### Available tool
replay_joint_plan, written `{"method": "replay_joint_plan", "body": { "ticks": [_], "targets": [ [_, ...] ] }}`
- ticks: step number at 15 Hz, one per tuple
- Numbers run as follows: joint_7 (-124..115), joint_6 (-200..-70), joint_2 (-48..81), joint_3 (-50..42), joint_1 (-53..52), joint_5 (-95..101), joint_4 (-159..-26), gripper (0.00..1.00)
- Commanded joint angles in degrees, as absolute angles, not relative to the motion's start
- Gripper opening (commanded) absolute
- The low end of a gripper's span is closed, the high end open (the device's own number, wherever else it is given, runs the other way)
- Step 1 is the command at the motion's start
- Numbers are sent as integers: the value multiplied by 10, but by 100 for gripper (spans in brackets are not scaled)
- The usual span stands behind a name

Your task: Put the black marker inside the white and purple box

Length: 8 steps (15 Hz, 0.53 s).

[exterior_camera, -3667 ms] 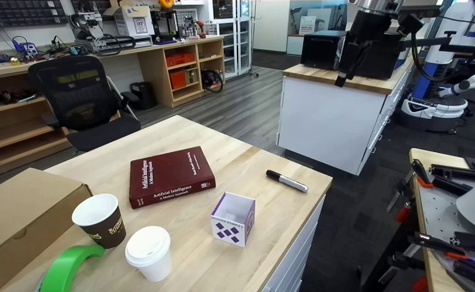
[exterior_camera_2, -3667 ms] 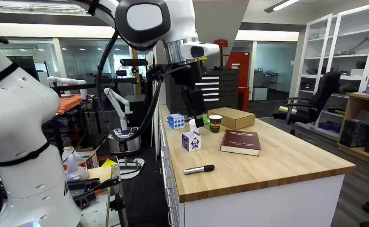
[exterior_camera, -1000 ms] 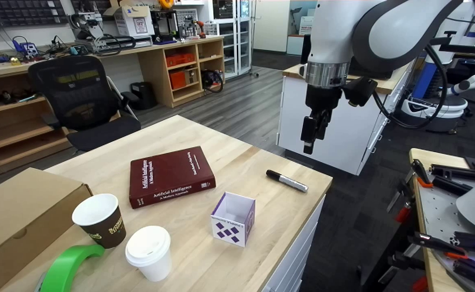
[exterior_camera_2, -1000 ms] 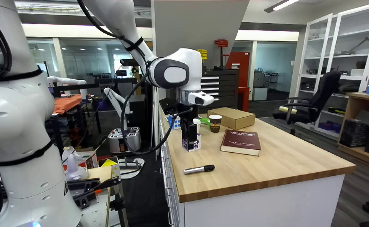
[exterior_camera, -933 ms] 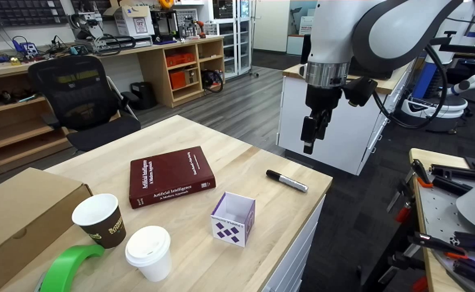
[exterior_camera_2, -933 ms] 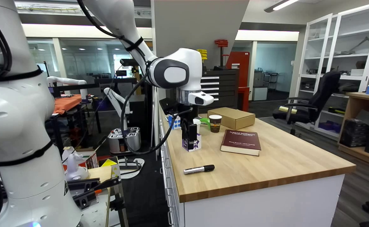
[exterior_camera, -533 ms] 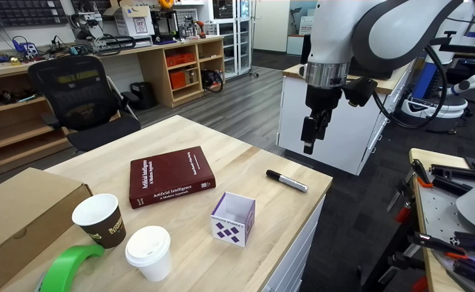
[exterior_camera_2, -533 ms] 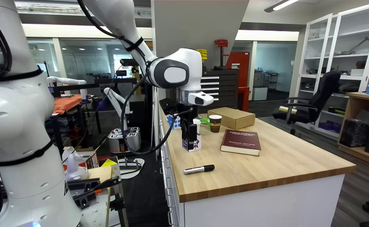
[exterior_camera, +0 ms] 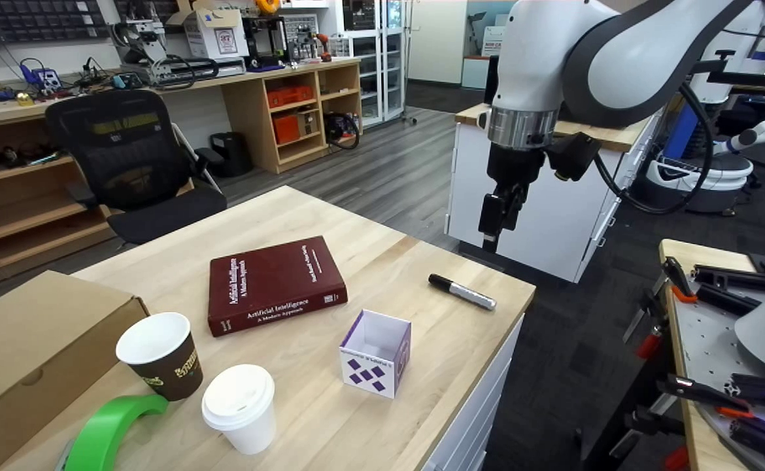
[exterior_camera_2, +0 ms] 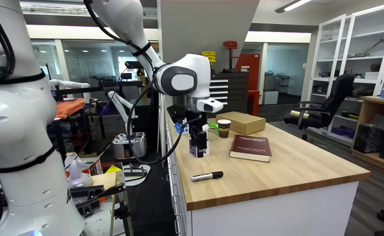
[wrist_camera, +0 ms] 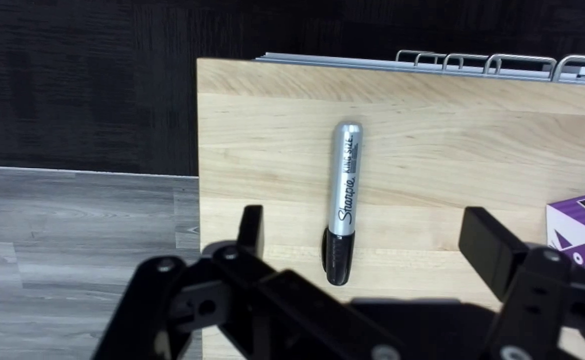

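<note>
The black marker, with a silver barrel and black cap, lies on the table near its corner in both exterior views. In the wrist view the marker points up the picture, its cap lying between the finger lines, closer to the left finger. The white and purple box stands open-topped on the table; the wrist view shows part of the box at the right edge. My gripper is open and empty, above the table. In an exterior view the gripper covers part of the box.
A dark red book lies beside the box. A white lidded cup, a dark cup, a green curved object and a brown cardboard box stand further along. Drawer handles stick out below the table edge.
Over the last few seconds the arm swung in and came down over the marker's end of the table. In the last half second it dipped and tilted slightly. The objects have not moved.
</note>
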State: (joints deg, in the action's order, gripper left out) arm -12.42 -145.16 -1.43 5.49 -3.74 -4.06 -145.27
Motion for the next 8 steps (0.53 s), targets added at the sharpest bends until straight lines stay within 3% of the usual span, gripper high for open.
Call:
{"method": "replay_joint_plan", "body": {
  "ticks": [1, 8],
  "targets": [
    [-132, -1488, 7, 55, -44, -51, -1456, 100],
    [-144, -1522, 53, 56, -53, -52, -1450, 100]
  ]
}}
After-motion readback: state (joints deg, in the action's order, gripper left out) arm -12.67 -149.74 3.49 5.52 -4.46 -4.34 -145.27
